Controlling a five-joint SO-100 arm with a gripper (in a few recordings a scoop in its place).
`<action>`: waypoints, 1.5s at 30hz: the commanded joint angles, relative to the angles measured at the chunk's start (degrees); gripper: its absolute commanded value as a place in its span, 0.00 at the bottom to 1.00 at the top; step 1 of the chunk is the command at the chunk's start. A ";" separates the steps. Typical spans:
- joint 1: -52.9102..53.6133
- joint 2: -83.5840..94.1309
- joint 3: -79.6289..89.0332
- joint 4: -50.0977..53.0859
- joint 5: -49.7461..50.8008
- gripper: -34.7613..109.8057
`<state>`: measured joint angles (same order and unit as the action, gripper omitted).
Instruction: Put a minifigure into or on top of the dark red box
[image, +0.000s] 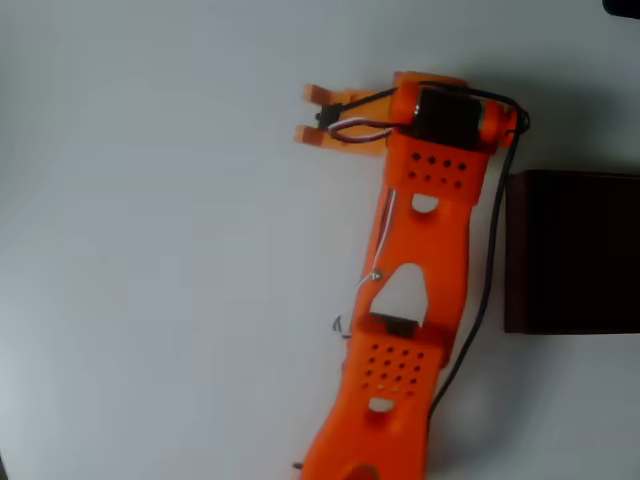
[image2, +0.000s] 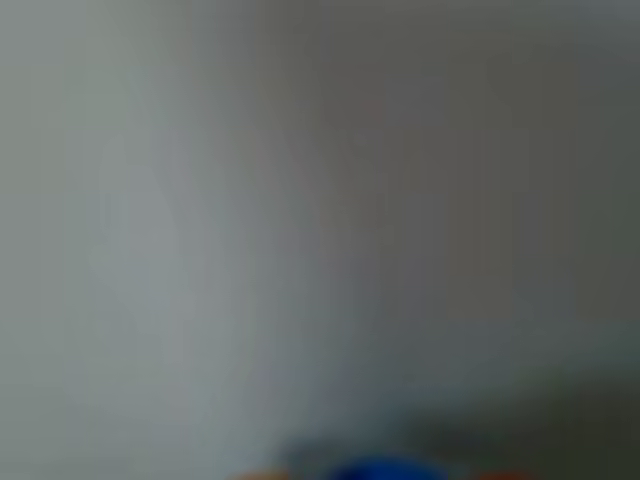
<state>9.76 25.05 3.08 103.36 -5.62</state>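
My orange gripper (image: 312, 115) points down at the table in the overhead view, up and to the left of the dark red box (image: 570, 250). A small dark piece, the wrist camera, sits on the gripper's left side, and the jaws look closed on the minifigure. The wrist view is heavily blurred. It shows a blue rounded blob, the minifigure's head (image2: 375, 468), at the bottom edge with hints of orange on either side. The dark red box lies flat at the right edge with its top towards the camera, and part of it is cut off by the frame.
The orange arm (image: 410, 300) runs from the bottom edge up the middle of the white table (image: 150, 250). A black cable (image: 487, 270) hangs along its right side, close to the box's left wall. A dark object (image: 622, 6) sits in the top right corner.
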 joint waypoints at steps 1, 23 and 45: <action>0.79 11.51 4.31 1.49 1.93 0.24; 26.63 25.84 18.98 1.49 6.33 0.24; 25.05 45.00 42.54 1.41 5.98 0.38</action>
<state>35.68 58.89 39.46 103.36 0.26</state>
